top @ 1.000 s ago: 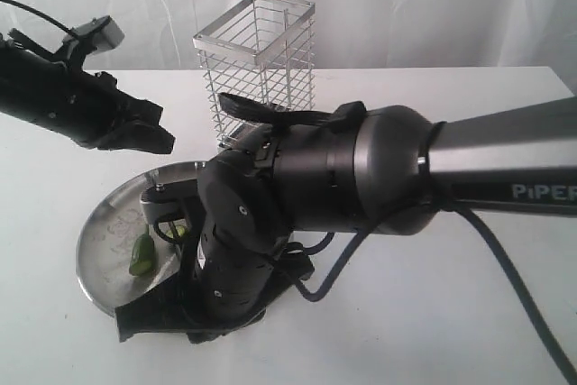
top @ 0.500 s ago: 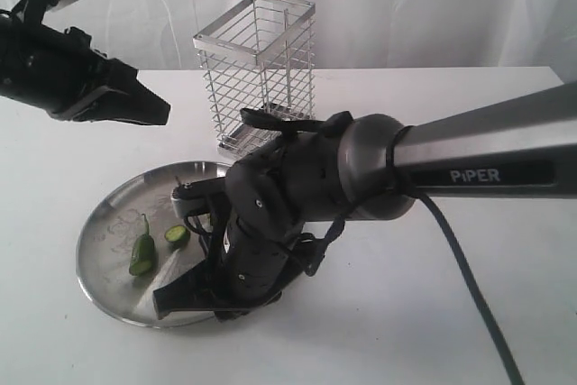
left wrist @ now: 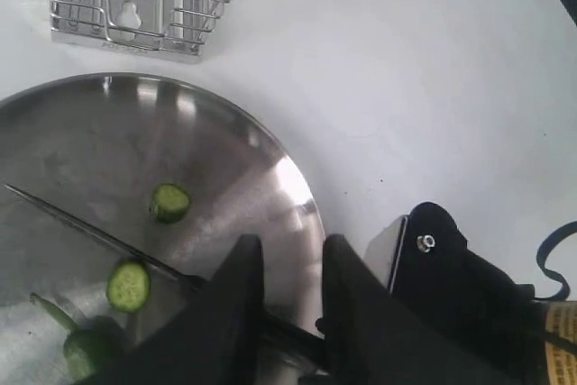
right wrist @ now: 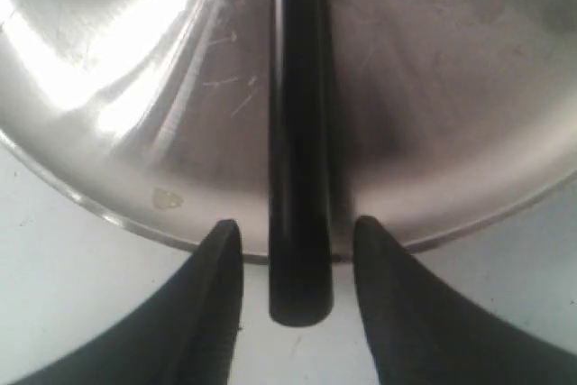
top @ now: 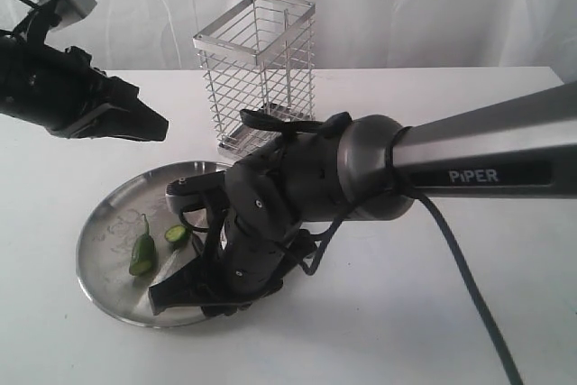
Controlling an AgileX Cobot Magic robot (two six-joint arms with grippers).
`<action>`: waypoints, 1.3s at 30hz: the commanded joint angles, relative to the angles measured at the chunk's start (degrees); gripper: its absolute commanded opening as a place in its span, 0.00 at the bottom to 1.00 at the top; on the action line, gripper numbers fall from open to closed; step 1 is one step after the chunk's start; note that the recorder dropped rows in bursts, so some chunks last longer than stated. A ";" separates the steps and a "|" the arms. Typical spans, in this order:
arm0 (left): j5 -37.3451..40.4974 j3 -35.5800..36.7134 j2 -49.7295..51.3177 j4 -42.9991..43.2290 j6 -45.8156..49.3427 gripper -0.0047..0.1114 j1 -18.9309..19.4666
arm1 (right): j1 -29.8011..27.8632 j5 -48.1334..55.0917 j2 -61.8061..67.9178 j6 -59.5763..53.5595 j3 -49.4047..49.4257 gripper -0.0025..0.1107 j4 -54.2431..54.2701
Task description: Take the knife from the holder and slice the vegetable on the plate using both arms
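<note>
Right claw [right wrist: 296, 225] spread astride knife [right wrist: 299, 114] handle, not pinching. Knife lay on plate [top: 108, 223], lower left of exterior view. Likely light, stiff, slick; best gripped mid-handle. Left claw [left wrist: 290, 245] spread, empty.

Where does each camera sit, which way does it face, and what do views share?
Exterior: raised, off the arms, looking across the table toward the holder and backdrop; left arm and right arm show.
Left wrist: high, looking down on the plate; own jaws show.
Right wrist: low over the plate's rim, along the knife's handle; own jaws flank it.
Shared: both wrist views show knife and plate.
</note>
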 commanded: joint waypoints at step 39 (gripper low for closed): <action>-24.26 19.94 -38.72 -2.63 8.05 0.04 -0.10 | -0.37 -60.26 -39.43 -1.02 33.82 0.02 -10.03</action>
